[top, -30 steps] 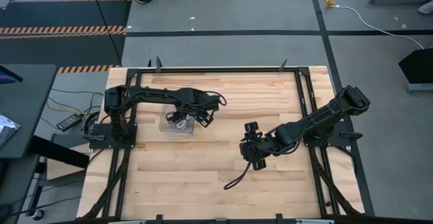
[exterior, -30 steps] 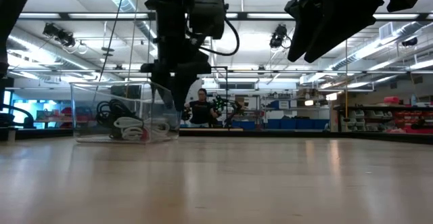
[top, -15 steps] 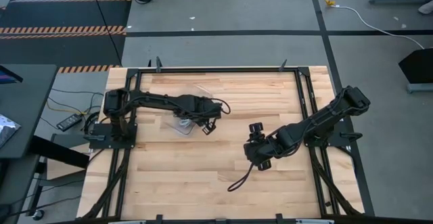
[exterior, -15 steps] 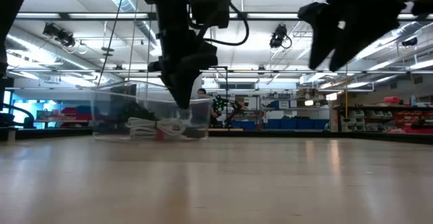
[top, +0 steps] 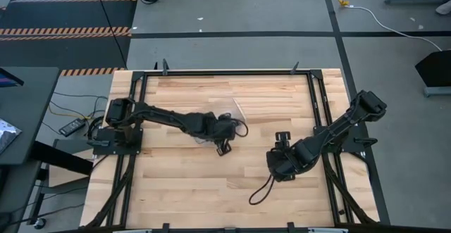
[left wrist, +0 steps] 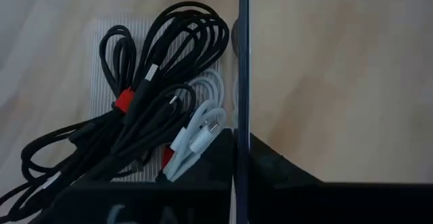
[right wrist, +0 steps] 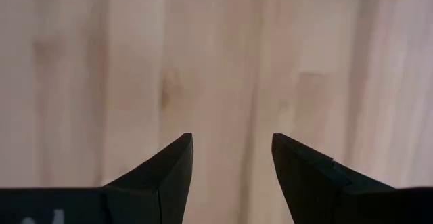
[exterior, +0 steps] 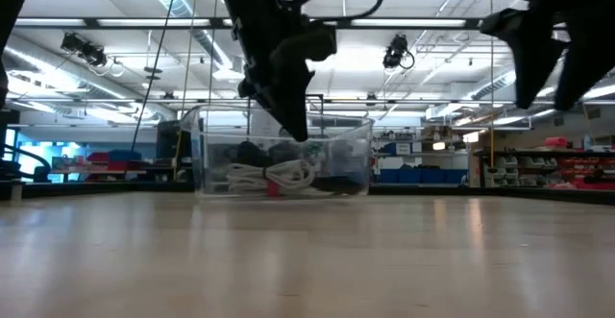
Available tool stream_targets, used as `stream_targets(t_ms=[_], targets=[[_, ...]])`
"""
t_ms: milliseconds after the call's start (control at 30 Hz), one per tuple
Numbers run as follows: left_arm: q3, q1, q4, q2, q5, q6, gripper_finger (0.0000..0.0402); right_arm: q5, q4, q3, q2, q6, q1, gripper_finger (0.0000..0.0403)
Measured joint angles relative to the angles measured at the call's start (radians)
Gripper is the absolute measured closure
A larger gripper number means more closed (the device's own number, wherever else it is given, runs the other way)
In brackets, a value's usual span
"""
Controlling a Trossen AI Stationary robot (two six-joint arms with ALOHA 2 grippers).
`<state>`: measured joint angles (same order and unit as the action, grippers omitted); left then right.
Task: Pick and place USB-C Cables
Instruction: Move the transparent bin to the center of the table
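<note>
A clear plastic container [exterior: 283, 159] stands near the table's middle with its base on the wood. Inside lie the USB-C cables [left wrist: 155, 109]: black coils, one with a red tie, and silvery-white coils [exterior: 279, 174]. My left gripper [left wrist: 240, 149] comes down over the container's rim [top: 224, 131] and is shut on its wall. My right gripper [right wrist: 232, 156] hangs open over bare wood to the right of the container [top: 282, 155], with nothing between its fingers. My left gripper pinches the container's thin clear wall [left wrist: 242, 82] at its upper rim, one finger inside beside the cables and one outside. The fingers come from above, pointing down. The container sits with its base on the table [exterior: 288, 193].
A black cord [top: 261, 189] trails on the wood below the right arm. Black frame rails [top: 320, 106] run along the table's sides. Bare wood [top: 183, 177] lies toward the near edge.
My left gripper has shut on the container's wall and gone toward the table's right edge, sliding the container with its cables along the wood toward the middle. My right gripper, still open, has drawn back toward the right and near edges.
</note>
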<state>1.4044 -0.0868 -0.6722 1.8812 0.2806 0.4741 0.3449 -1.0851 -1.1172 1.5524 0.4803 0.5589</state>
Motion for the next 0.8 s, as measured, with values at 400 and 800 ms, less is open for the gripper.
stream_targets(t_ms=[400,800], targets=[[0.000,-0.167,0.110,0.018,-0.004,-0.208,0.0387,-0.085,-0.084,0.000,0.000,0.241,0.146,0.0195],[0.013,-0.172,0.183,0.085,-0.039,-0.277,0.0387,-0.097,-0.123,0.000,0.000,0.479,0.262,0.0195]])
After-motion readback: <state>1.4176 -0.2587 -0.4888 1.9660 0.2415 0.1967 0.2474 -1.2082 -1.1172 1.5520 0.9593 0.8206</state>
